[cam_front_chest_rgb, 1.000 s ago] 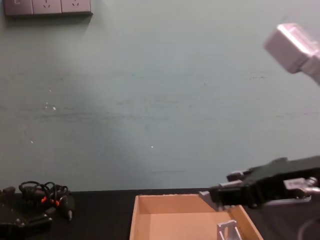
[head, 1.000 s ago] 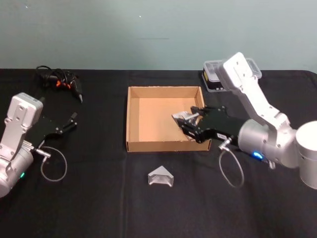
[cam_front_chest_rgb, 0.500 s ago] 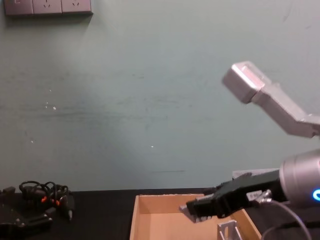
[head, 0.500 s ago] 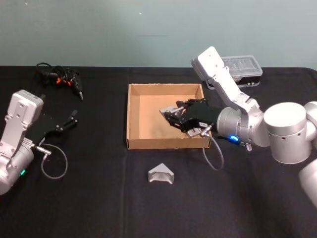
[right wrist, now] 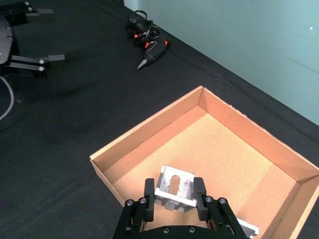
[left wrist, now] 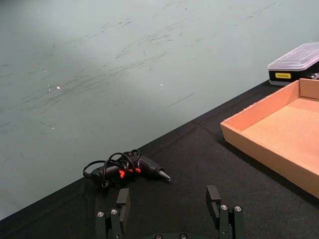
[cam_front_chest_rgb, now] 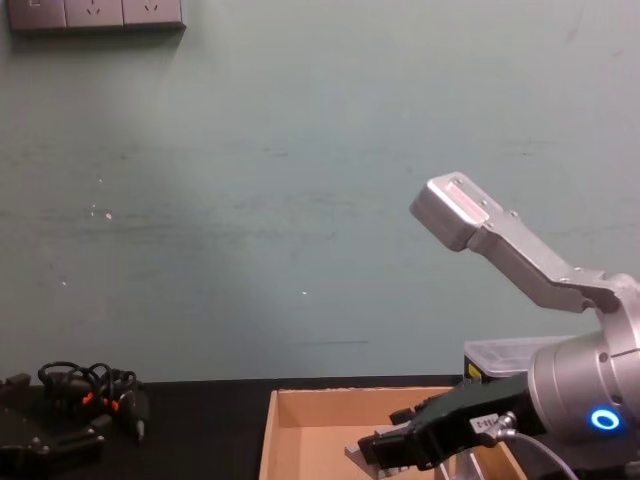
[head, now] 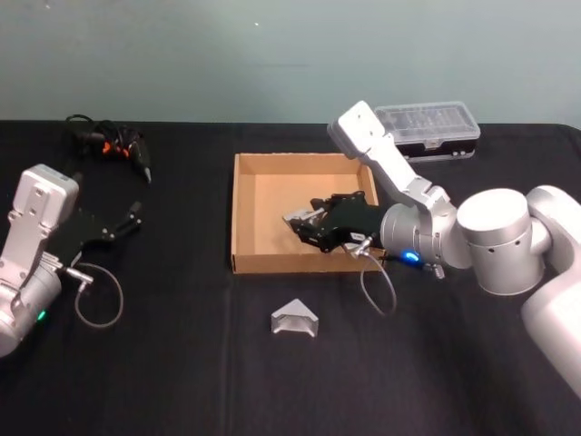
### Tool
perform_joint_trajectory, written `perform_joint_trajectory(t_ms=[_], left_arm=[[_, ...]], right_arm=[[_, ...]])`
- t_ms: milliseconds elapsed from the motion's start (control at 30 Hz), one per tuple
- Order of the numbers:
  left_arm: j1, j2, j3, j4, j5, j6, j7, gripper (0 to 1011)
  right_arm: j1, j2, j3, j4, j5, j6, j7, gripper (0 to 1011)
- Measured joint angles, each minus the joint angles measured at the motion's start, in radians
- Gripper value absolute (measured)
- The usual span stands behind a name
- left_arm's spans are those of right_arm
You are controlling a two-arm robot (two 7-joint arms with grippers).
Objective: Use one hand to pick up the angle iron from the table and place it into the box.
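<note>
Our right gripper (head: 304,225) hangs over the middle of the box (head: 234,213), jaws closed tight on an angle iron (right wrist: 174,186). We see a second angle iron (head: 294,321) lying on the table (head: 182,363) at 6 o'clock from the box. Our left gripper (head: 127,221) rests at 9 o'clock, jaws spread wide, holding nothing.

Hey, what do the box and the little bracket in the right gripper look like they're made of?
The box: likely cardboard, matte tan, with folded low walls. The angle iron, held in the right gripper: probably metal, silver-grey with a dull sheen and a slotted hole; steel or aluminium is unclear.
</note>
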Motion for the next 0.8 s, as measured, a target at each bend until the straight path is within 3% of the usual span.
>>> perform_joint_trajectory(t_ms=[300, 800], left_arm=[[0.000, 0.000, 0.000, 0.000, 0.000, 0.000, 0.000, 1000], [0.000, 0.000, 0.000, 0.000, 0.000, 0.000, 0.000, 1000]], right_arm=[[0.017, -0.013, -0.004, 0.045, -0.010, -0.009, -0.001, 471], [0.017, -0.017, -0.005, 0.057, -0.024, -0.008, -0.002, 472]])
